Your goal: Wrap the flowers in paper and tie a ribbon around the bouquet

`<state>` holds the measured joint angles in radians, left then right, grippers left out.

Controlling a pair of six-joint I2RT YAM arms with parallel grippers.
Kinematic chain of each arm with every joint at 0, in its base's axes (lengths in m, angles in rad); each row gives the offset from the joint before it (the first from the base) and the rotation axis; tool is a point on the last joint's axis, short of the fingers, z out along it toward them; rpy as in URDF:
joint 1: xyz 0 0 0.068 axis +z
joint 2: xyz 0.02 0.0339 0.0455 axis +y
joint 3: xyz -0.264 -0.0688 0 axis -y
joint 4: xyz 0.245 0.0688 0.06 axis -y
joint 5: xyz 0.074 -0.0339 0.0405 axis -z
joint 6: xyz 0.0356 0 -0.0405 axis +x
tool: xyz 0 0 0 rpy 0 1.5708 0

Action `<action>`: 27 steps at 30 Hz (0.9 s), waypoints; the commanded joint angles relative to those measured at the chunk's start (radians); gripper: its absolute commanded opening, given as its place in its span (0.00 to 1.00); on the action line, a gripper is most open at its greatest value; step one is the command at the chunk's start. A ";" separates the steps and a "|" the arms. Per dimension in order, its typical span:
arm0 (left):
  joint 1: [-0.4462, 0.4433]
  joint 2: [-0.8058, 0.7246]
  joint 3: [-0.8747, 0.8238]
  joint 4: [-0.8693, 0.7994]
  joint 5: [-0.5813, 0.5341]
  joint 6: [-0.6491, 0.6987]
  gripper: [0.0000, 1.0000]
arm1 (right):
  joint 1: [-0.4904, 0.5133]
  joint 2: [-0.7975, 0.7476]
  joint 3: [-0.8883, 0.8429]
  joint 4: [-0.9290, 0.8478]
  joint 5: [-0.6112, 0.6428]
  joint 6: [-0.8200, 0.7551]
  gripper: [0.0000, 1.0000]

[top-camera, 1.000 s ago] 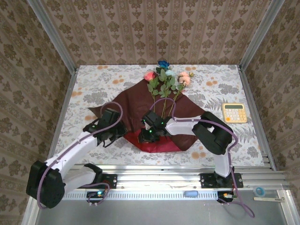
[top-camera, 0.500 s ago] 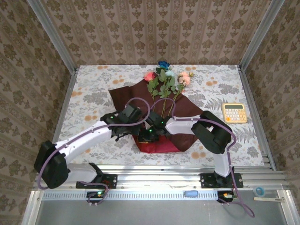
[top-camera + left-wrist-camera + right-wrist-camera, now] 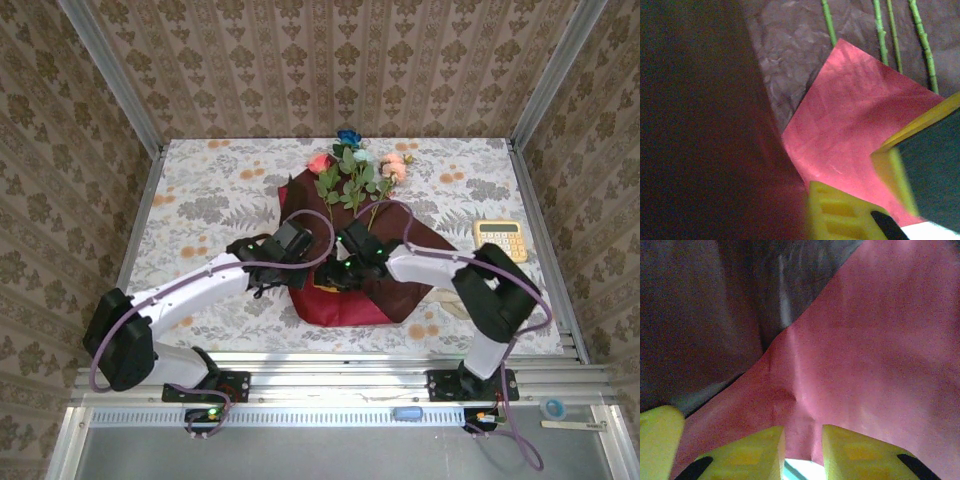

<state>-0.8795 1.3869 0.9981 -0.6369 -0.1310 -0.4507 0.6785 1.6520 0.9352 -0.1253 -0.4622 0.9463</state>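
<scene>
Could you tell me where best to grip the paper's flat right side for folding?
Pinch the paper at its right-hand corner, coming in low from the right. That flap seems to lie flat, single-layered and clear of the flowers, so it should lift without dragging them.

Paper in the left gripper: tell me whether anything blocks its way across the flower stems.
Probably the right gripper: it is raised over the folded-up bottom flap of the paper close beside the left gripper, in the fold's path. Nothing visible lies on the bare stems farther up.

Damask-papered walls [image 3: 340, 60] around floral-clothed table [image 3: 200, 190]
</scene>
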 commanded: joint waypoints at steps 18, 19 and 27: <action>-0.214 0.327 0.230 -0.060 -0.222 0.205 0.13 | -0.290 -0.319 0.010 0.021 0.129 0.064 0.68; -0.221 0.334 0.235 -0.062 -0.234 0.203 0.13 | -0.290 -0.312 0.023 0.021 0.129 0.067 0.70; -0.224 0.352 0.235 -0.052 -0.244 0.180 0.10 | -0.290 -0.246 0.027 -0.140 0.104 0.132 0.70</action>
<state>-1.0988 1.7252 1.2079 -0.6640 -0.3454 -0.2752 0.3882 1.4055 0.9936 -0.1818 -0.3511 1.0294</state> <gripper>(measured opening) 0.103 0.706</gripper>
